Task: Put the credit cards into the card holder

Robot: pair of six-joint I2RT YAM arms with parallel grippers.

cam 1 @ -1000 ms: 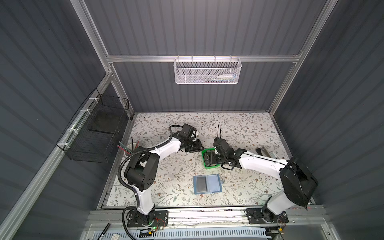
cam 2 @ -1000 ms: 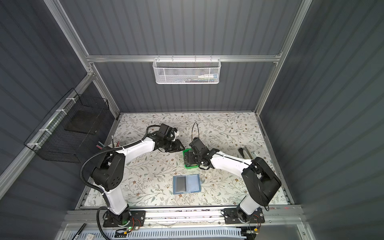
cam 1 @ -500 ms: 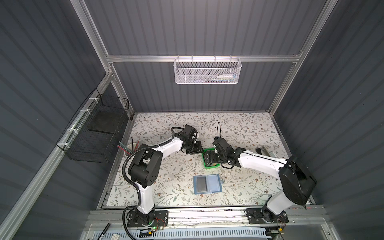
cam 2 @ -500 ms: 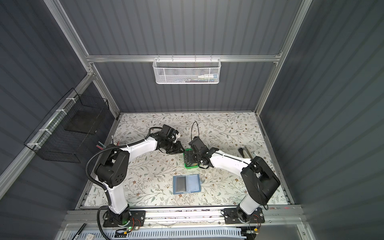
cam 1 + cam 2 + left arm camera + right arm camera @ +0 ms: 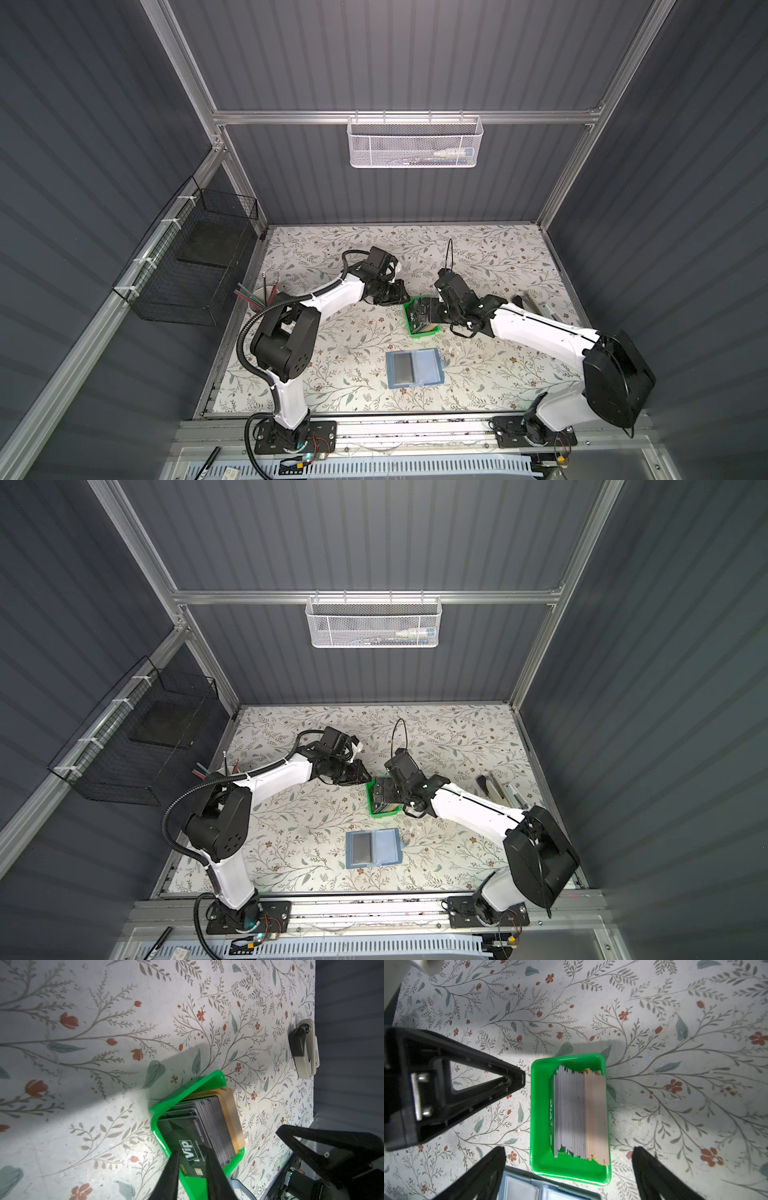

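Note:
The credit cards stand on edge as a packed stack in a small green tray, grey ones beside tan ones. The front card is dark green with white "VIP" lettering. My left gripper points at that card from just outside the tray wall, its jaws a narrow gap apart and holding nothing. My right gripper hovers over the tray, open wide, with a finger on either side. The blue card holder lies open and flat near the front, with a dark card in its left sleeve. It also shows in another top view, card holder.
A cup of pencils stands at the table's left edge. A grey and black stapler-like tool lies at the right edge. A black wire basket hangs on the left wall and a white mesh basket on the back wall.
My left gripper has hardly moved beside the green tray. The right arm has moved to the right.

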